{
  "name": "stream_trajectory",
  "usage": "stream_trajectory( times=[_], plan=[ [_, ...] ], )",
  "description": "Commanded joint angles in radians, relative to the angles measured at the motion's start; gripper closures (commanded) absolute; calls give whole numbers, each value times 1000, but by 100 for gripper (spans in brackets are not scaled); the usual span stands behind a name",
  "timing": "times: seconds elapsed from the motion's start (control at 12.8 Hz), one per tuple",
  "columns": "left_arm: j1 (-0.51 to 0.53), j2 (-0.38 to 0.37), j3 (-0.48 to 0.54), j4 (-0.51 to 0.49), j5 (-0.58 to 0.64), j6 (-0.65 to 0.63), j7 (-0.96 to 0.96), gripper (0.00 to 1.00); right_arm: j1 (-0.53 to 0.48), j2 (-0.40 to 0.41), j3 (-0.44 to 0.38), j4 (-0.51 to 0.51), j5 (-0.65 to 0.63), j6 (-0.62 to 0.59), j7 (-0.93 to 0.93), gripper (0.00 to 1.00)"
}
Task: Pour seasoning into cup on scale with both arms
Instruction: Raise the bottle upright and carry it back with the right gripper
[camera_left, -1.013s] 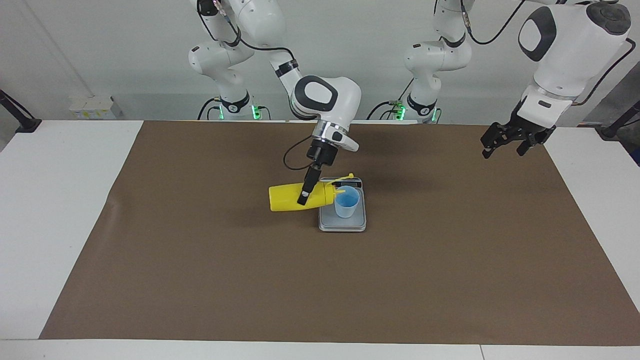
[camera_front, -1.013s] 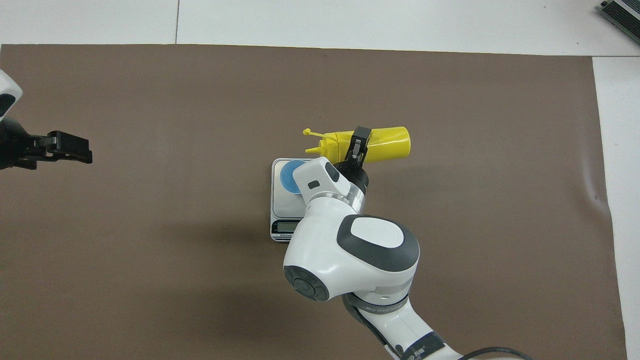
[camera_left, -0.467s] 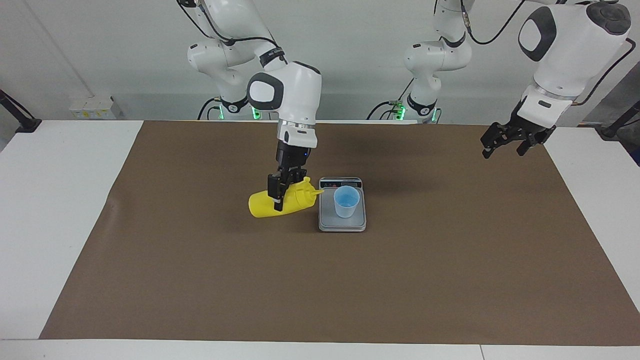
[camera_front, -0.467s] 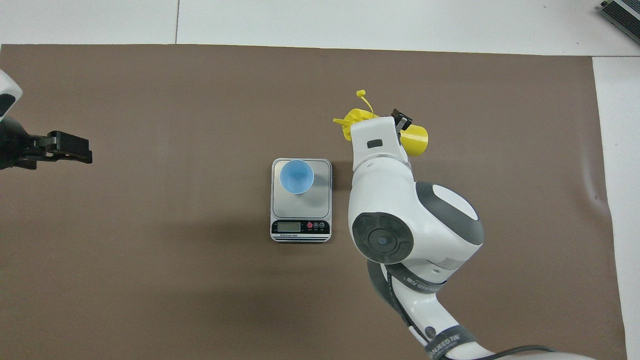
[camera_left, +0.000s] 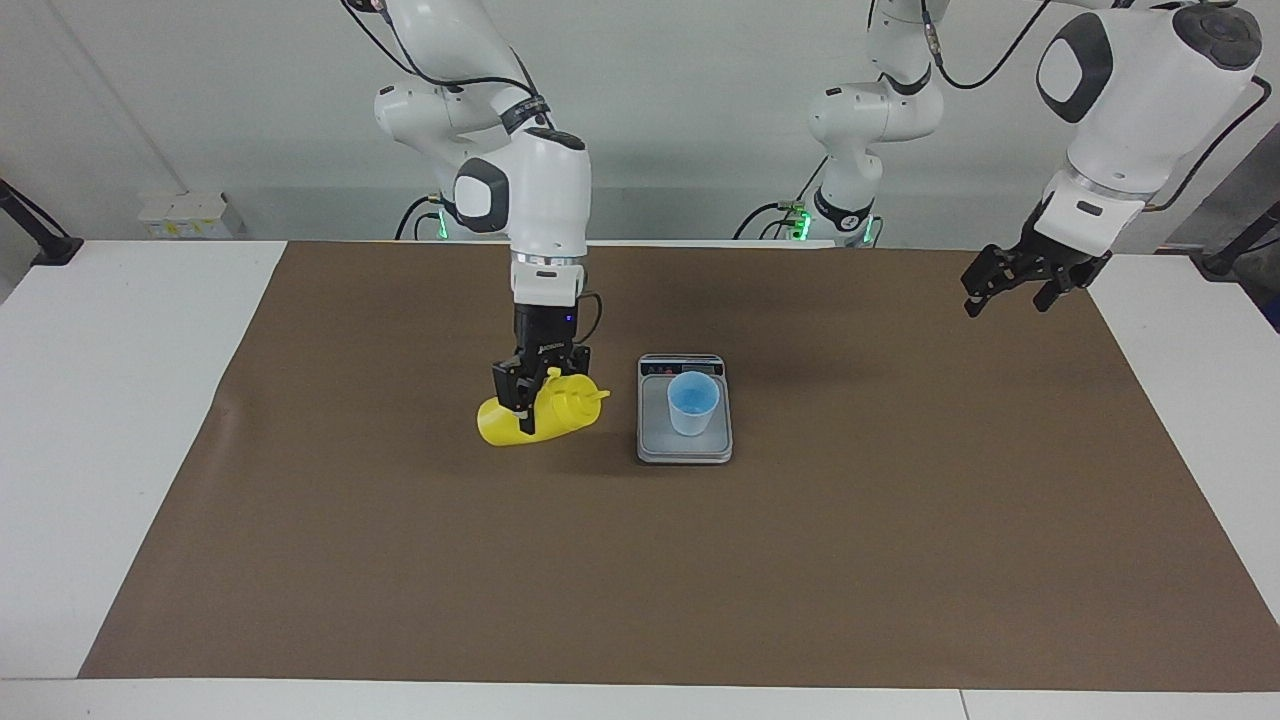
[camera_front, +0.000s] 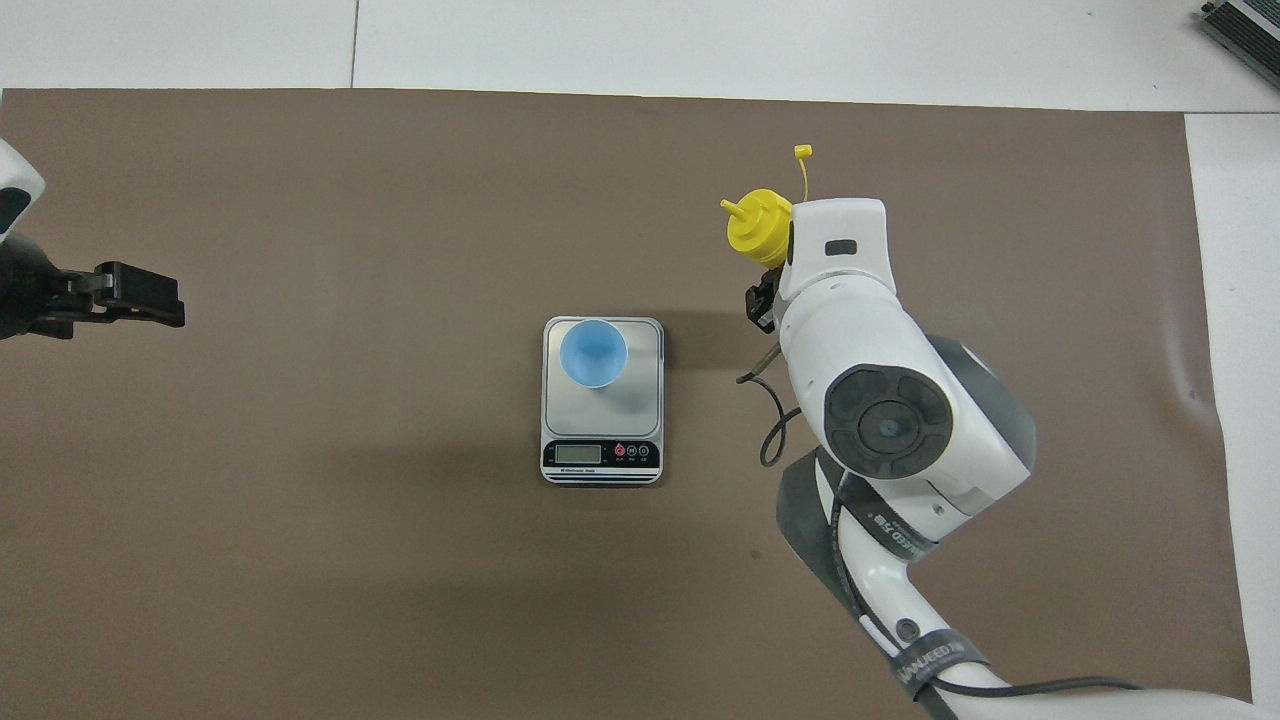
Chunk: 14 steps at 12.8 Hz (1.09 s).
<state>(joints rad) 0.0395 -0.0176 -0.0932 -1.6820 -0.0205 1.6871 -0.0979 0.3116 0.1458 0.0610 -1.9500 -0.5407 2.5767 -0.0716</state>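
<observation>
1. The scale (camera_left: 685, 410) sits mid-mat and carries the upright cup (camera_left: 693, 402) on its platform; the cup's open mouth has nothing over it
2. The right gripper (camera_left: 528, 392) is clamped on the tilted seasoning bottle (camera_left: 545, 415) just beside the scale, toward the right arm's end of the table; arm and bottle block approach from that end
3. The left gripper (camera_left: 1010, 290), fingers spread, hangs over the mat's edge at the left arm's end; bare brown mat (camera_left: 900, 420) lies between it and the scale
4. The mat strip farther from the robots than the scale holds no objects
</observation>
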Motion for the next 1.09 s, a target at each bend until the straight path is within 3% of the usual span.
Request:
stream_trajectory(
  times=[0.0, 0.55, 1.01],
  plan=[
    [6, -24, -3, -30, 16, 5, -2, 0, -49, -40, 11, -30, 154, 23, -156, 100],
    [6, -24, -3, -30, 16, 5, -2, 0, -126, -49, 10, -40, 435, 63, -371, 100],
    [6, -24, -3, -30, 16, 5, -2, 0, -183, -49, 10, -61, 706, 74, -707, 100]
  ],
)
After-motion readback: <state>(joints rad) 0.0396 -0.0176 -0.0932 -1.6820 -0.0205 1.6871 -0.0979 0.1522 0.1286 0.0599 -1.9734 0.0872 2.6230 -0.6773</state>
